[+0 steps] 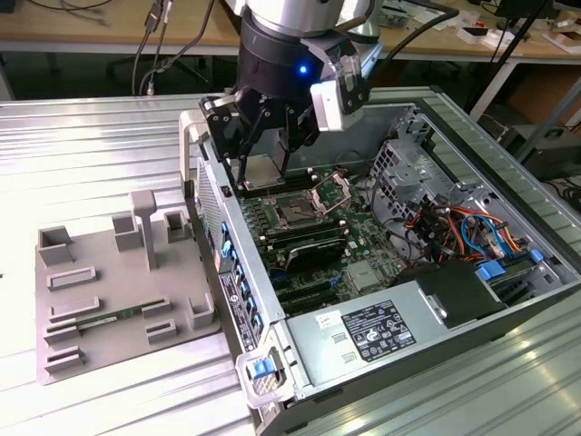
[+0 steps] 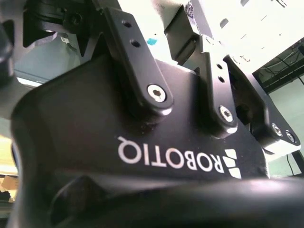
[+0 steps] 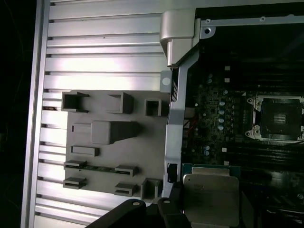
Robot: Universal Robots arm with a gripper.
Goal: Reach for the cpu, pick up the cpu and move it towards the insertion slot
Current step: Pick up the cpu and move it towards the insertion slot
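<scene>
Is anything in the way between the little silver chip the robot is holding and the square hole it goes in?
Nothing visible is. The black gripper holds the flat silver-topped cpu above the green motherboard, and the silver-framed square insertion slot lies open nearby with its retention bracket flipped up.

Bright overhead light glares off the ribbed metal desk [image 1: 91, 154] in the exterior view; the first wrist view is dim, its edges dark.
</scene>
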